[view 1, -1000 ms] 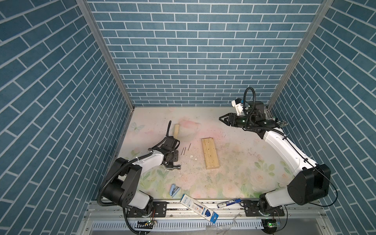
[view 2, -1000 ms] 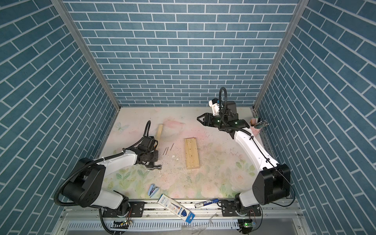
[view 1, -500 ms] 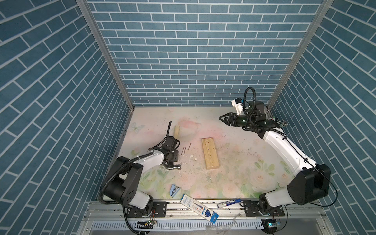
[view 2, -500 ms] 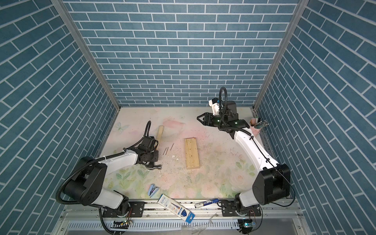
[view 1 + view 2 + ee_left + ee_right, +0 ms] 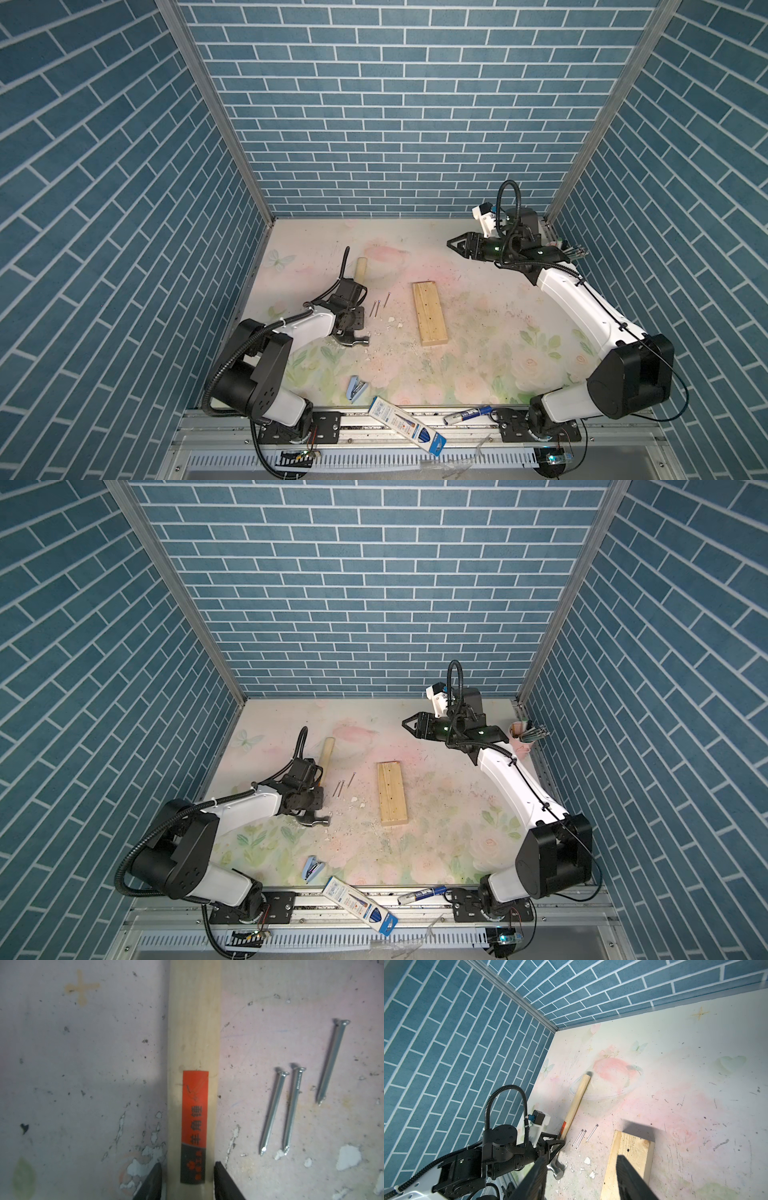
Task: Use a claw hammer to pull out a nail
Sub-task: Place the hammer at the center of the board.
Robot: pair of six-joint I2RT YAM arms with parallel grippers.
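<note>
Left gripper (image 5: pixel 187 1164) had just loosened, its jaws standing slightly clear of the claw hammer (image 5: pixel 194 1022), which lay flat between them. With three loose nails (image 5: pixel 291 1111) just beside, we judged the pulling likely finished.

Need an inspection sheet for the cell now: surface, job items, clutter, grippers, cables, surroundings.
Surface: floral mat, scuffed, white chips scattered.
Job's things: claw hammer lying flat; three loose nails beside its handle; wood block, no nail seen in it.
Clutter: blue stapler, pen box, marker along the front edge; pink cup by the right wall.
Grippers: left gripper straddles the hammer handle, grip unclear; right gripper open, empty, raised.
Cables: black conduit loops at both wrists, nothing snagged seen.
Surroundings: blue brick-pattern walls on three sides.
</note>
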